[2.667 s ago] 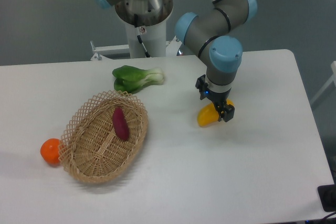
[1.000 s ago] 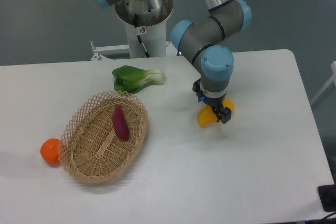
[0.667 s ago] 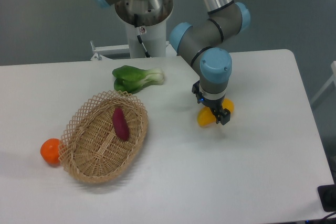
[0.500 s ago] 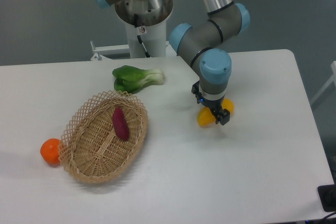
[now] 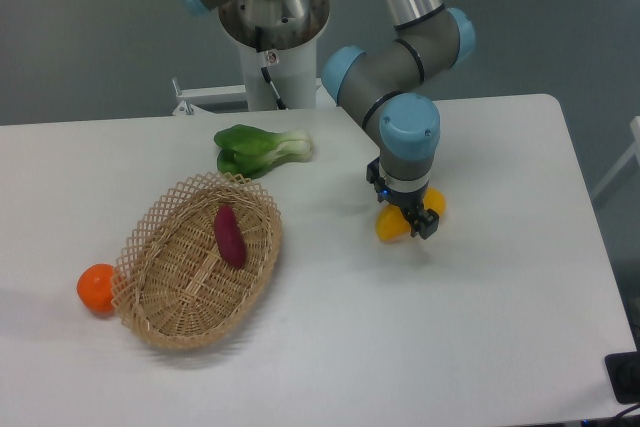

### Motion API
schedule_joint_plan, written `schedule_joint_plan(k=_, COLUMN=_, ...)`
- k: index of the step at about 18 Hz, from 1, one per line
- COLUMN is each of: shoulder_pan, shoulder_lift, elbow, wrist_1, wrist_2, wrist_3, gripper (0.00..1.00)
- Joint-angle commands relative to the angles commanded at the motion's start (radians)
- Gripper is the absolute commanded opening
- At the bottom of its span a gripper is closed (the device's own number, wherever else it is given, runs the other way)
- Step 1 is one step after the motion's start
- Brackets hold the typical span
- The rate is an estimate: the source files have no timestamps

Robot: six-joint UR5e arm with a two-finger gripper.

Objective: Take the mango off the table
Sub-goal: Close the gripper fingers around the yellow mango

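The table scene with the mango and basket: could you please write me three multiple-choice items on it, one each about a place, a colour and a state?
1. Where does the purple vegetable lie?
A. in the wicker basket
B. beside the bok choy
C. under the claw

2. What colour is the round fruit left of the basket?
A. green
B. orange
C. purple

3. How does the claw stand to the mango?
A. far off, above the basket
B. down on the mango, fingers on either side
C. resting on the bok choy

Answers: 1 A, it lies on the basket's weave; 2 B, it is plainly orange; 3 B, yellow shows on both sides of the claw on the white table.
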Motion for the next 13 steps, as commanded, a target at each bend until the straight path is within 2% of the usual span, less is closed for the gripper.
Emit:
schedule_joint_plan(k=2, shoulder_pan=0.000, shoulder_lift=0.003, elbow=0.009, wrist_1=-0.002, wrist_2=0.000, wrist_3=-0.021, gripper=0.56)
schedule_joint_plan(k=6, shoulder_pan=-0.003, shoulder_lift=0.009, elbow=0.024, wrist_1=-0.009, wrist_2=0.000, wrist_3=-0.098, gripper=0.56)
schedule_joint_plan(k=13, shoulder_pan=-0.029, shoulder_lift=0.018, elbow=0.072, wrist_1=-0.025, wrist_2=-0.008, wrist_3=-0.149, gripper=0.56)
